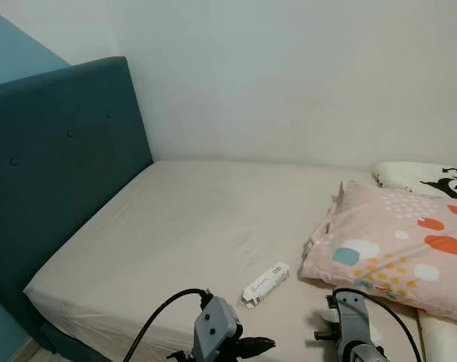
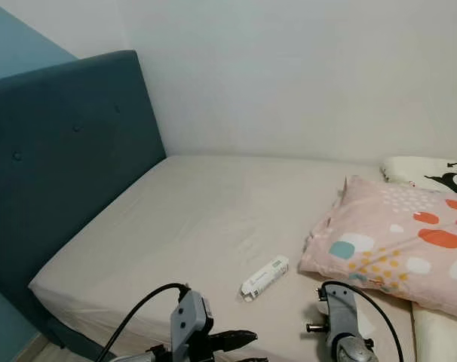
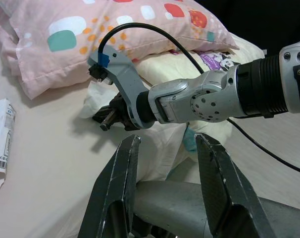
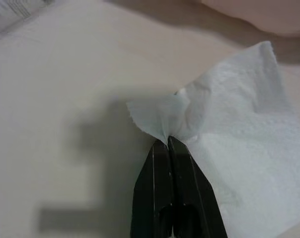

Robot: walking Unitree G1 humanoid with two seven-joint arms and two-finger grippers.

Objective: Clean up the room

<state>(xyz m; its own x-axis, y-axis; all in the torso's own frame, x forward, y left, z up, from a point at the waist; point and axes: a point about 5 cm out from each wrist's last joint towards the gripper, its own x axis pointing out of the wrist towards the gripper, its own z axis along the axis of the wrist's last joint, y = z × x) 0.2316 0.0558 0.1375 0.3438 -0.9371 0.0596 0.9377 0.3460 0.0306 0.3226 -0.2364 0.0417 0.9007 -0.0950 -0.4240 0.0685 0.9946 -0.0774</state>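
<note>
Right gripper (image 4: 168,141) pinches a crumpled white paper tissue (image 4: 239,148) on the beige bedsheet (image 1: 198,226), beside the pink patterned pillow (image 1: 394,245); left gripper (image 3: 165,163) hovers, fingers apart.

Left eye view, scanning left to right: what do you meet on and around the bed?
Blue headboard → left gripper → white packet on the sheet → right gripper pinching a tissue → pink spotted pillow.

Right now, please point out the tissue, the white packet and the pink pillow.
tissue (image 4: 239,129): right wrist view, its flat middle.
white packet (image 1: 265,284): left eye view, its middle.
pink pillow (image 1: 398,245): left eye view, its top face.
</note>
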